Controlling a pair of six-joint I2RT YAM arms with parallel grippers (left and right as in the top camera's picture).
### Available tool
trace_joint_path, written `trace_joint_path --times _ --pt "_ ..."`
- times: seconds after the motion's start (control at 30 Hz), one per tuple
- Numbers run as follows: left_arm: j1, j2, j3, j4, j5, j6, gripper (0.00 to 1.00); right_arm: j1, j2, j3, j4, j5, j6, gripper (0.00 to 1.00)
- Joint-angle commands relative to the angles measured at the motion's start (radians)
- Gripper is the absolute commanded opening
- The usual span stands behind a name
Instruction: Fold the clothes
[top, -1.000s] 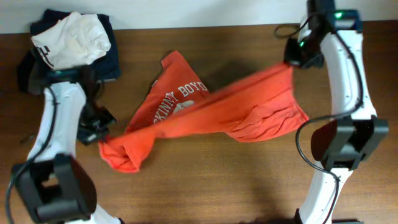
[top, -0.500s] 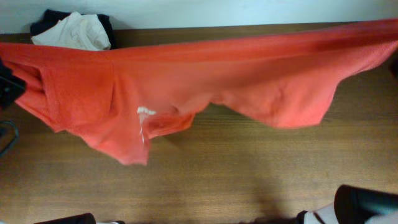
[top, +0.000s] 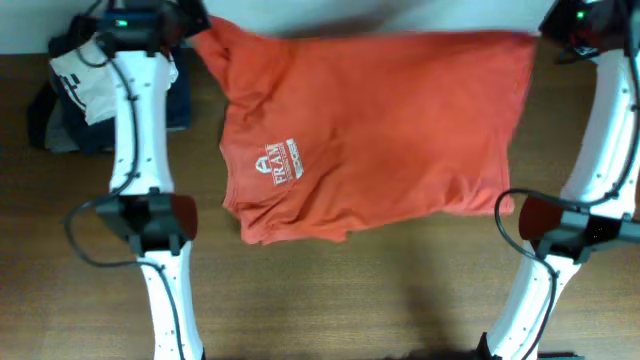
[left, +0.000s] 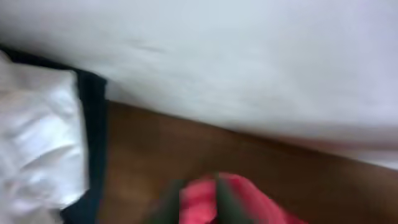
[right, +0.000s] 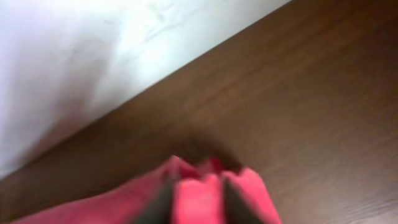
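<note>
The red-orange t-shirt (top: 370, 130) hangs spread out between both arms over the table's far half, with a small white "FRAM" print (top: 280, 162) facing up at its left. My left gripper (top: 195, 25) is shut on its far left corner; the blurred left wrist view shows red cloth (left: 202, 199) between the fingers. My right gripper (top: 545, 35) is opening at its far right corner, and the right wrist view shows red cloth (right: 199, 196) between the fingers. The shirt's lower edge lies near the table's middle.
A white garment with dark trim (top: 80, 75) lies on a dark folded pile (top: 60, 125) at the far left corner, and shows in the left wrist view (left: 37, 149). The white wall (right: 93, 56) runs along the table's far edge.
The shirt was twisted on the table, then lifted and stretched wide close to the camera. Now it hangs spread between both arms at the far edge, and it has come up flatter with the print visible.
</note>
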Motion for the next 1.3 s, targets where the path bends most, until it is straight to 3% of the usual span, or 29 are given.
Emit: trace_joint_path --times 0.0,0.03,0.17,0.23,0.3,0.43,0.5,0.57,0.67,0.77,0.9,0.97,1.07,1.23,1.27 --pt "-0.043 0.095 0.014 -0.001 -0.023 0.023 0.87 -0.011 0.022 0.006 -0.03 0.051 -0.016 0.99" --pt "-0.043 0.091 0.015 -0.021 -0.022 0.023 0.99 -0.012 0.014 0.007 -0.047 0.068 -0.016 0.99" --pt "-0.038 -0.054 0.068 -0.332 -0.031 0.067 0.99 -0.012 -0.041 0.007 -0.249 0.085 -0.016 0.99" --pt "-0.036 -0.154 0.068 -0.486 -0.111 0.086 0.99 -0.011 -0.074 0.006 -0.267 -0.034 -0.103 0.99" --pt "-0.036 -0.232 0.068 -0.638 -0.156 0.085 0.99 -0.011 -0.122 0.006 -0.267 -0.082 -0.094 0.99" --pt "-0.039 -0.394 0.02 -0.666 0.004 0.1 0.99 -0.011 -0.299 -0.033 -0.267 -0.074 -0.098 0.99" --pt "-0.059 -0.531 -0.166 -0.666 0.1 0.029 0.99 -0.013 -0.399 -0.156 -0.267 -0.072 -0.099 0.99" --pt "-0.142 -0.701 -0.529 -0.666 0.109 -0.032 0.99 -0.013 -0.486 -0.364 -0.267 -0.069 -0.167 0.99" --pt "-0.319 -0.8 -1.025 -0.666 0.11 -0.283 0.99 -0.013 -0.461 -0.477 -0.262 -0.069 -0.177 0.99" --pt "-0.459 -0.799 -1.374 -0.525 0.093 -0.467 0.99 -0.013 -0.446 -0.502 -0.254 -0.065 -0.177 0.99" --pt "-0.436 -0.799 -1.686 -0.222 0.04 -0.576 0.98 -0.013 -0.446 -0.502 -0.255 -0.02 -0.177 0.99" --pt "-0.415 -0.799 -1.839 0.0 0.022 -0.6 0.93 -0.013 -0.446 -0.502 -0.243 -0.021 -0.175 0.99" --pt "-0.415 -0.799 -1.868 0.238 -0.028 -0.601 0.89 -0.013 -0.446 -0.502 -0.229 -0.021 -0.172 0.99" --pt "-0.409 -0.796 -1.869 0.296 -0.111 -0.628 0.89 -0.012 -0.446 -0.502 -0.233 -0.021 -0.173 0.99" --pt "-0.396 -0.795 -1.874 0.296 -0.118 -0.627 0.84 -0.012 -0.446 -0.502 -0.233 -0.021 -0.173 0.99"
